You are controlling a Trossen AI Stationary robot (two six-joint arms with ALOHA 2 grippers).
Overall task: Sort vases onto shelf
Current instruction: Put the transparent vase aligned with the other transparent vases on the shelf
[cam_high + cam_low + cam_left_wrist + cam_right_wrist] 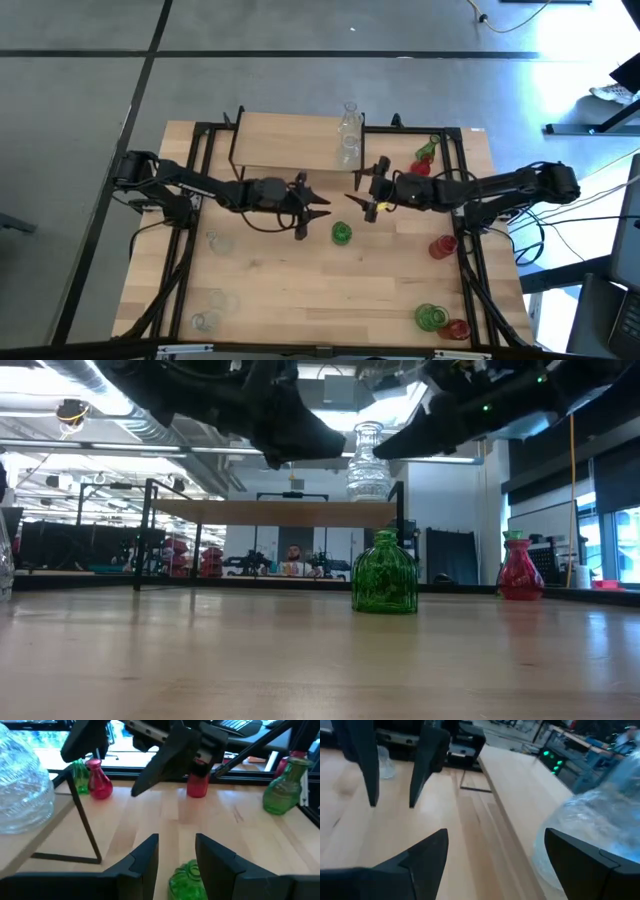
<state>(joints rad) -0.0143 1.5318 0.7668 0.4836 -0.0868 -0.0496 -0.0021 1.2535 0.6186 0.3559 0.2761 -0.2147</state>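
A clear vase [349,135] stands upright on the right end of the shelf [285,140], its base on the board. A green vase [342,233] stands on the table in front of the shelf. My left gripper [322,208] hangs open above the table, just left of the green vase [187,880], which shows below the gap between its fingers. My right gripper [352,192] faces it from the right, wide open, near the shelf's front right corner. The clear vase [590,825] is close beside one of its fingers. In the low view both grippers hang well above the green vase [385,572].
Red and green vases [424,160] stand at the far right, a red one [442,246] at mid right, a green [430,317] and a red [458,328] at the near right. Clear vases [218,241] [210,310] stand on the left. The shelf's black legs [82,820] stand near the grippers.
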